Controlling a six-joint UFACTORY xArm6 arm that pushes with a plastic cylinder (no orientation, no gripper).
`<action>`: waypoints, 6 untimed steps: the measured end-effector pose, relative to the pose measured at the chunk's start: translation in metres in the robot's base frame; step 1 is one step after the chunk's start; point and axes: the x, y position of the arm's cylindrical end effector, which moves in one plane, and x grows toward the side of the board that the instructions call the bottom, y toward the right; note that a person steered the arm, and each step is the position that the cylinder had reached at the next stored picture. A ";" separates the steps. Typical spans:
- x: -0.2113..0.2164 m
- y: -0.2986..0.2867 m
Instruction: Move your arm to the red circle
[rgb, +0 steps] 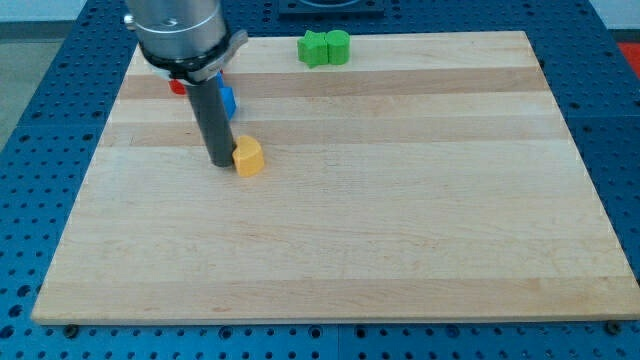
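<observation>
My tip (220, 162) rests on the wooden board (400, 230) in the upper left part of the view. A yellow block (248, 157) lies just to the tip's right, touching it or nearly so. A red block (177, 87), whose shape is mostly hidden by the arm, shows as a small piece up and to the left of the tip. A blue block (228, 101) shows partly behind the rod, above the tip.
Two green blocks (324, 47) sit side by side at the board's top edge, right of the arm. The arm's grey body (182, 35) covers the board's top left corner. A blue perforated table (50, 120) surrounds the board.
</observation>
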 end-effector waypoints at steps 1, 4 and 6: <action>0.000 0.033; -0.006 0.033; -0.054 -0.094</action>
